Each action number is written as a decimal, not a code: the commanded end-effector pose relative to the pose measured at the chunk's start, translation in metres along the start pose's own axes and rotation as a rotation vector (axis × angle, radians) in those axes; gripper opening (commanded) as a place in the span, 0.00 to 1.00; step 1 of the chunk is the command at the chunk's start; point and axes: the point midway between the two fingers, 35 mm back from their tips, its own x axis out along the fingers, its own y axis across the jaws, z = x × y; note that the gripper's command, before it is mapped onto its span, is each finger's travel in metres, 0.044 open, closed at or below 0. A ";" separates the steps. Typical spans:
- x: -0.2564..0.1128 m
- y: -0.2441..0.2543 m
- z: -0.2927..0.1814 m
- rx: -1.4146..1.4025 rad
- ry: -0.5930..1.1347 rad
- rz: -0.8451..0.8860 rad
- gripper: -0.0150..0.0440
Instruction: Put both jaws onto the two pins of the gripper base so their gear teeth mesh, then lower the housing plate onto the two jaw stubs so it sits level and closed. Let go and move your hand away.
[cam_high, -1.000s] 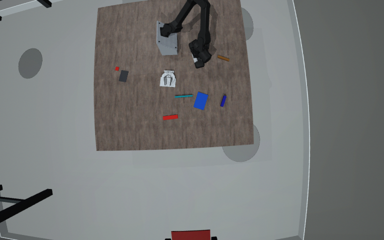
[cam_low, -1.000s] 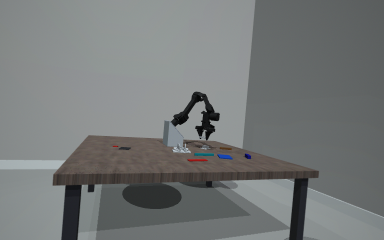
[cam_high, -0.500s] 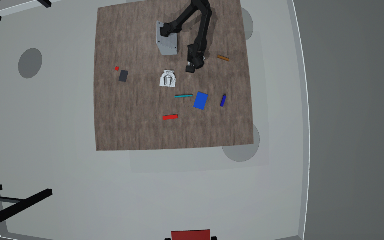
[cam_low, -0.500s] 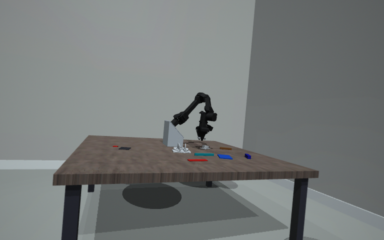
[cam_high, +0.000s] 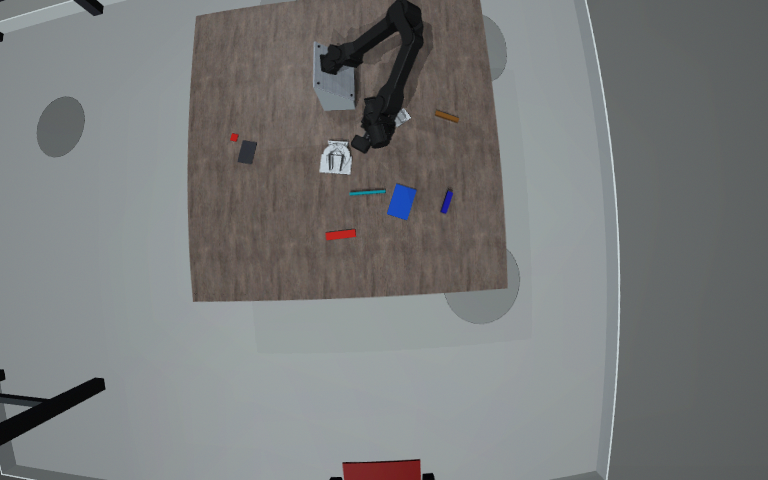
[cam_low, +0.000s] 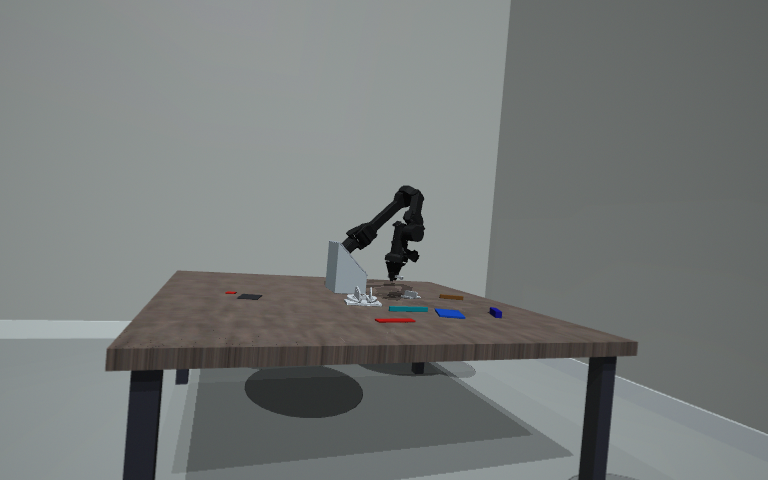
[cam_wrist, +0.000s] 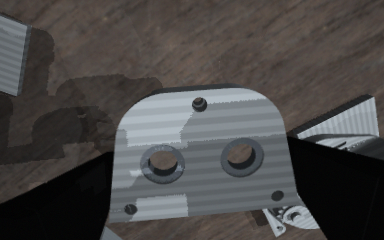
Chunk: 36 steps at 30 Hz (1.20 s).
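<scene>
My gripper (cam_low: 393, 277) (cam_wrist: 198, 153) is shut on the pale grey housing plate (cam_low: 400, 277) (cam_wrist: 200, 127), one finger at each side edge. The plate is raised above the table, with wood showing through its two large holes. In the top view the arm hides it. The white gripper base (cam_high: 324, 168) (cam_low: 368, 304) lies on the table left of my hand in the top view, with two jaws on it. Whether their teeth mesh is too small to tell. In the wrist view, part of a toothed piece (cam_wrist: 299, 217) shows low right, partly behind the right finger.
A small white stand (cam_high: 402, 117) (cam_low: 411, 294) sits by the arm, near an orange-brown bar (cam_high: 446, 116). A teal bar (cam_high: 367, 192), blue plate (cam_high: 401, 201), dark blue block (cam_high: 446, 201) and red bar (cam_high: 340, 234) lie in front. A dark plate (cam_high: 247, 152) and red cube (cam_high: 233, 137) lie left.
</scene>
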 end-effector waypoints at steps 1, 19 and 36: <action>0.000 -0.013 -0.006 0.114 -0.005 0.001 0.85; 0.002 -0.057 -0.048 0.589 -0.014 0.020 0.85; 0.003 -0.089 -0.095 1.047 -0.041 0.058 0.85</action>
